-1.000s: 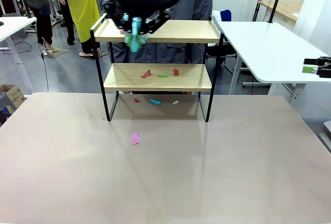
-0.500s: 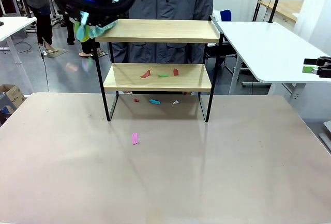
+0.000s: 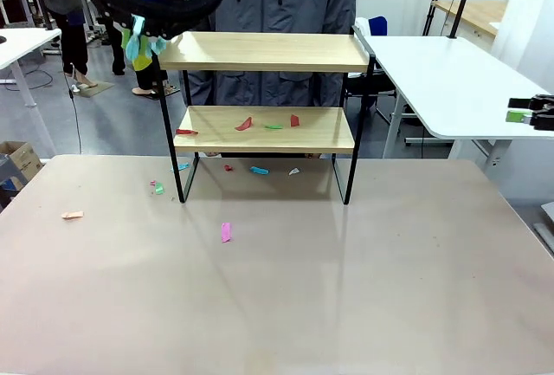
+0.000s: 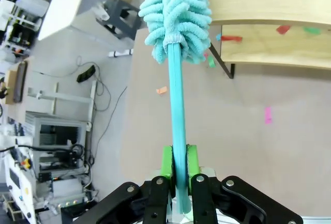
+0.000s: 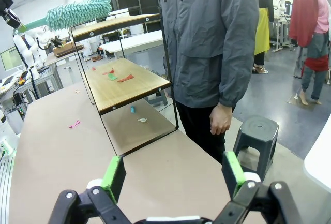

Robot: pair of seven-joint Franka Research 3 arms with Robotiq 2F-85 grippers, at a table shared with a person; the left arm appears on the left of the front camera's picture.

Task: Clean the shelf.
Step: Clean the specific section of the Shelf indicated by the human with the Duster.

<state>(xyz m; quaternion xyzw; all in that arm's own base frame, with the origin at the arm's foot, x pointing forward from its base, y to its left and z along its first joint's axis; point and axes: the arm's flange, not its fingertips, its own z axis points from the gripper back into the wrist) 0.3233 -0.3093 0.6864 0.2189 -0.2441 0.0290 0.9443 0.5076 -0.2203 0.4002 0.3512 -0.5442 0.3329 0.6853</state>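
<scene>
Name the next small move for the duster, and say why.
Probably lower the left hand so the duster reaches the lower board of the shelf: red and green scraps lie there, while the top board looks bare.

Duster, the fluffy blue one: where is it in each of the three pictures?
Front view: duster at top left, beside the left end of the shelf's top board.
Left wrist view: centre, handle rising from the left fingers, head at the top edge.
Right wrist view: top left, over the shelf's far end.
Shared landmark: the shelf's top board.
</scene>
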